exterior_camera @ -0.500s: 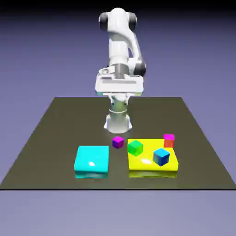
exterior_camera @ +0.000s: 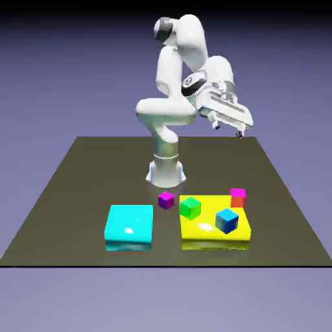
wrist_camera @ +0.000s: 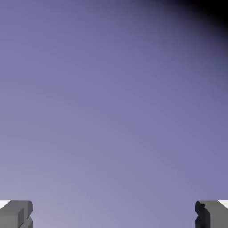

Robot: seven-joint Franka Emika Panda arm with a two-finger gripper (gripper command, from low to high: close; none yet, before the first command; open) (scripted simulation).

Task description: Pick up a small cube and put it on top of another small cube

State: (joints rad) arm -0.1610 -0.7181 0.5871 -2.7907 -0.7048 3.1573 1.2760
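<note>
Small cube (exterior_camera: 166, 200): purple-magenta, on the dark table (exterior_camera: 78, 188), just beside the yellow slab's (exterior_camera: 214, 238) far corner on the exterior view's left. Green cube (exterior_camera: 190, 207) and blue cube (exterior_camera: 227, 220): on the slab. Gripper (exterior_camera: 228, 131): raised well above the table, fingers spread wide, holding nothing; hand view shows only backdrop.

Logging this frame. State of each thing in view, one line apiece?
gripper: open, empty, raised high, off to the exterior view's right
small cube: on the table, untouched
green cube: on the yellow block
blue cube: on the yellow block
pink-topped cube: on the yellow block
cyan block: flat, bare
</note>
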